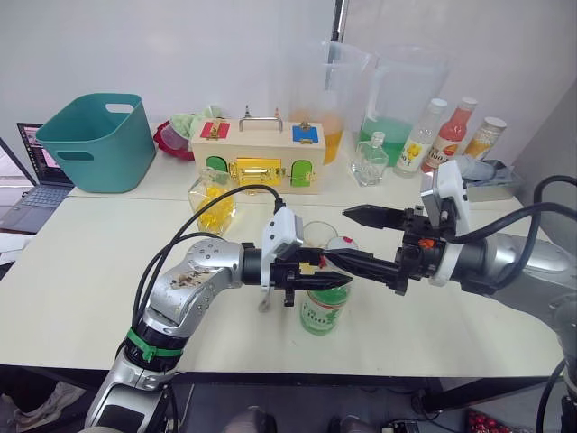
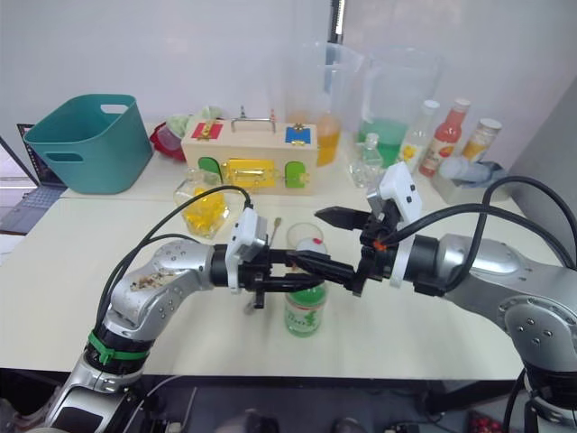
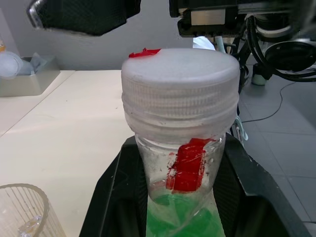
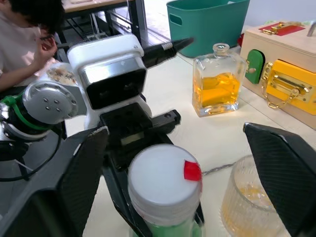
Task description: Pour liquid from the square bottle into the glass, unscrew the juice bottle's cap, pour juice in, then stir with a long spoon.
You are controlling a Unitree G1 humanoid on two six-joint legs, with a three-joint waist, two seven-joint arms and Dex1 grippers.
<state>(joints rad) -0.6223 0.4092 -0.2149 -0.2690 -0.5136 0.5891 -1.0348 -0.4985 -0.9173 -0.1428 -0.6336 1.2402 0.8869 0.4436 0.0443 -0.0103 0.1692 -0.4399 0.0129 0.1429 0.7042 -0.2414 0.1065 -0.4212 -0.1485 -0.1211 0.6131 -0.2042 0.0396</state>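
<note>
White cap (image 3: 180, 84) (red mark), green juice bottle (image 1: 324, 307).

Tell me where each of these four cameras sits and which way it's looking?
Left and right eye views: on the head, looking down over both arms at the juice bottle on the table.
Left wrist view: on the left arm, looking along its fingers at the white cap.
Right wrist view: on the right arm, facing the cap, left gripper, glass and square bottle.
All share the cap.

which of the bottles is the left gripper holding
The juice bottle with the green-and-white label and white cap, at the table's front. The left gripper clamps its neck; the other bottles stand untouched farther back.
</note>
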